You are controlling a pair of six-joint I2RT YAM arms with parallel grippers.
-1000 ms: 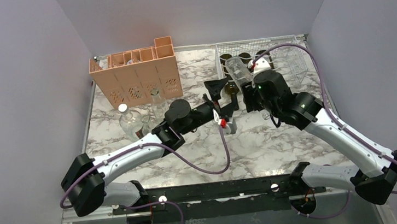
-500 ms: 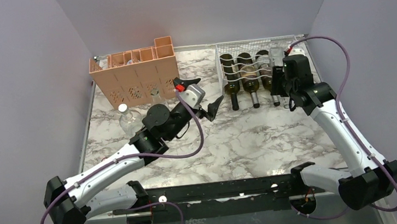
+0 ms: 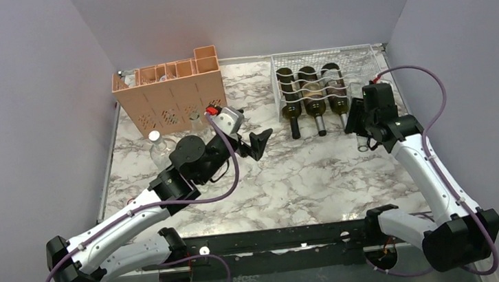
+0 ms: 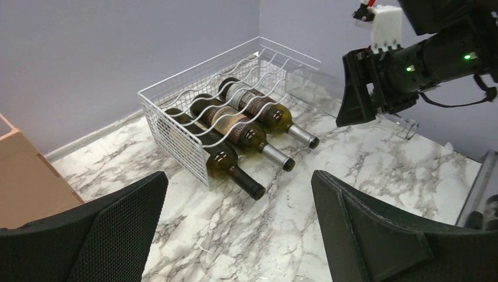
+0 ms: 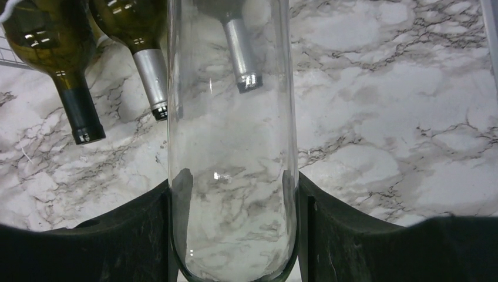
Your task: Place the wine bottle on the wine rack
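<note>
The white wire wine rack point(image 3: 364, 68) stands at the back right and holds three dark green bottles point(image 3: 309, 90); its right cradle is free. It also shows in the left wrist view point(image 4: 176, 120). My right gripper point(image 3: 357, 120) is shut on a clear glass wine bottle point(image 5: 232, 117), in front of the rack's right end and above the table. In the right wrist view my right gripper point(image 5: 233, 194) has its fingers point(image 5: 141, 229) pressed on both sides of the bottle's body. My left gripper point(image 3: 258, 142) is open and empty over the middle of the table; the left wrist view shows my left gripper point(image 4: 238, 235) facing the rack.
A peach-orange compartment crate point(image 3: 170, 97) stands at the back left, with clear bottles point(image 3: 157, 146) in front of it. Grey walls close in the table on the left, back and right. The right arm point(image 4: 434, 53) shows in the left wrist view.
The right gripper carried the clear bottle from the rack's left front to its right end, then drew back toward the near side. The left arm pulled away to the left.
</note>
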